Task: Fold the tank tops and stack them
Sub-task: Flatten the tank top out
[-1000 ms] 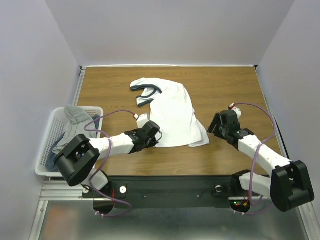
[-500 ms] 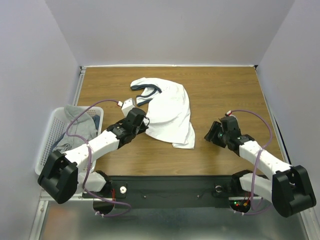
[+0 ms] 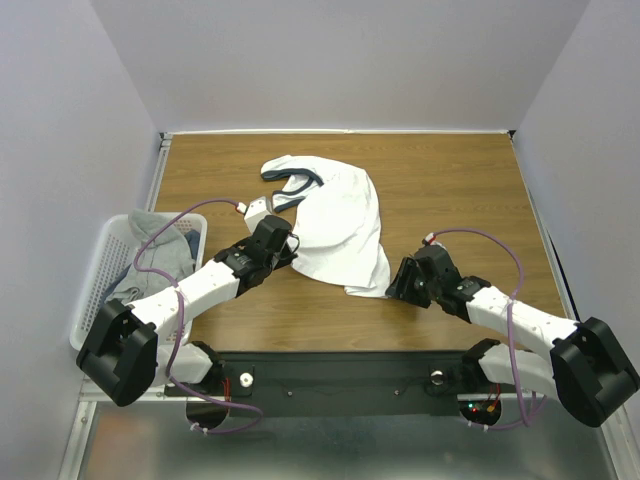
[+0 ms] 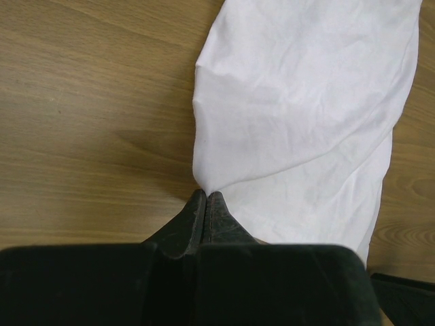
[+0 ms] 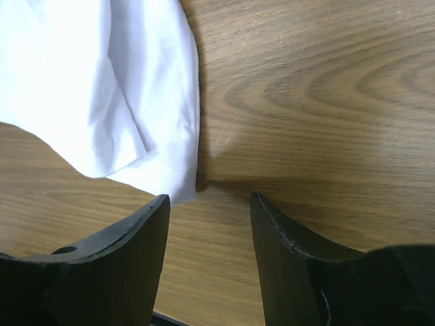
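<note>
Trouble could come from your left gripper (image 4: 206, 198), pinched shut on the white tank top (image 3: 340, 215) lying on the table (image 3: 460, 180): it seems to hold little cloth and may slip. Your right gripper (image 5: 207, 204) gapes empty beside the hem corner.

No readable text, label, brand, number or sign in any view. Tank top (image 3: 340, 225): only plain white cloth and dark edging showing, nothing legible. Basket (image 3: 95, 290): no legible mark.
</note>
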`<action>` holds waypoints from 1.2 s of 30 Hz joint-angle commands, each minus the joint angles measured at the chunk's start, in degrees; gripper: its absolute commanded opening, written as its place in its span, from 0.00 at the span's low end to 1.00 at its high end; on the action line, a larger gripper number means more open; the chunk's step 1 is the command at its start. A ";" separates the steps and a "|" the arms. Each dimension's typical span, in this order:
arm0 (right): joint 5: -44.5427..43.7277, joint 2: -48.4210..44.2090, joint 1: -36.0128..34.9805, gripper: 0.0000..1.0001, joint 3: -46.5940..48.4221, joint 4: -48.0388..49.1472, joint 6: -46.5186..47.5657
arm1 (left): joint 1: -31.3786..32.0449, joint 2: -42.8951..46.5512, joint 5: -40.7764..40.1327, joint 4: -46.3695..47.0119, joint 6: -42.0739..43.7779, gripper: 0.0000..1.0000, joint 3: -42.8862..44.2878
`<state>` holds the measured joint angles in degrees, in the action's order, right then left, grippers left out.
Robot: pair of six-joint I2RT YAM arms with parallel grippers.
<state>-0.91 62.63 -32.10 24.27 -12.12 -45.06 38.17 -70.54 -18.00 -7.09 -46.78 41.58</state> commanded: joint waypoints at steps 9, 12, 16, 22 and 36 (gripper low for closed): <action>-2.61 5.57 -2.18 0.49 -0.19 6.93 -3.28 | 0.15 1.02 -0.81 1.12 0.90 0.00 -0.45; -3.13 7.15 -2.88 0.44 -0.10 7.46 -3.63 | 0.15 1.28 -0.81 1.12 0.91 0.00 -0.54; -4.27 9.43 -3.32 0.36 -0.80 7.99 -3.72 | 0.06 1.64 -0.81 1.12 0.99 0.00 -0.63; -7.70 7.34 -3.24 0.00 -0.11 6.33 -3.29 | -0.20 3.30 -0.98 -0.64 2.40 0.00 0.95; -10.61 -2.79 13.55 0.00 40.74 -13.89 11.57 | -5.65 13.59 -2.92 -10.22 15.31 0.00 29.23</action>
<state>-11.57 59.00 -20.25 54.37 -22.24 -38.50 33.32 -59.20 -18.79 -16.62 -37.52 59.96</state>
